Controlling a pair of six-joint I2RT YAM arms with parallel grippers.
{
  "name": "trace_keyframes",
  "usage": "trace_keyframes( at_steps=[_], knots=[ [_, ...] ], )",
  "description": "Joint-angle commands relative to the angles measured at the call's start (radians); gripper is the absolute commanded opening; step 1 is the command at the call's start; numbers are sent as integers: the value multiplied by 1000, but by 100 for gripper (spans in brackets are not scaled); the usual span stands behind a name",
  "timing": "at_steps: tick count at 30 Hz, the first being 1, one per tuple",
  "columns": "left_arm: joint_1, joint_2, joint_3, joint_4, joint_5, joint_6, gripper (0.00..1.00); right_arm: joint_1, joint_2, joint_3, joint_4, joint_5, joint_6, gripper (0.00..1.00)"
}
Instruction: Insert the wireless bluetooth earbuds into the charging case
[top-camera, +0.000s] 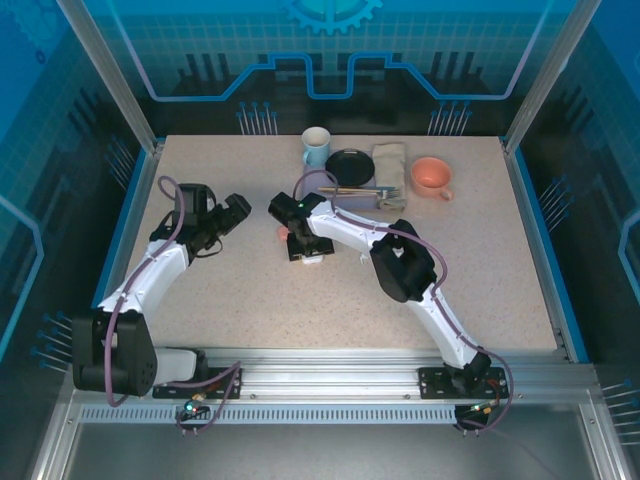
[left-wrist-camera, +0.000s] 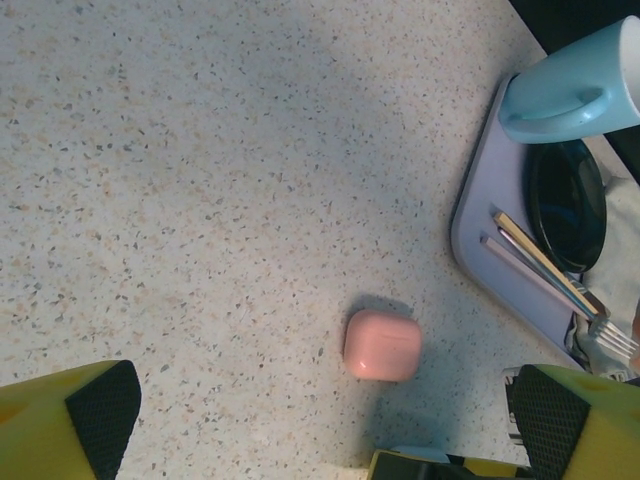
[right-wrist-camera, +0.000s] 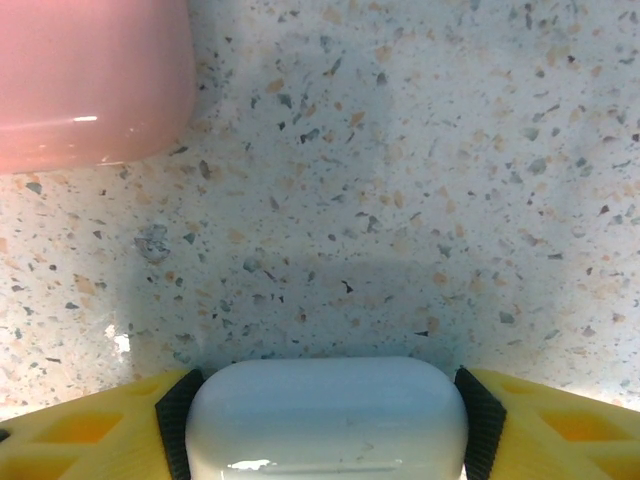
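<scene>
Currently clamping white case in right gripper beside pink case, table centre, with left gripper gaping empty.

The top external camera looks down from above and behind the arm bases at 6 o'clock, taking in the whole table. The left wrist camera faces down from some height, the right wrist camera from very close, white case between its jaws; all three share the pink case.
</scene>
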Motion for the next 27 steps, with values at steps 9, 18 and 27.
trace_keyframes(
  at_steps=[9,18,27],
  knots=[
    [4,-31,-28,8,11,-40,99,15,29,12,-68,9,113,69],
    [4,-23,-39,11,36,-23,99,4,21,1,-55,-12,153,48],
    [-10,-31,-149,172,192,31,99,-59,-169,-125,63,-42,211,43]
  ],
)
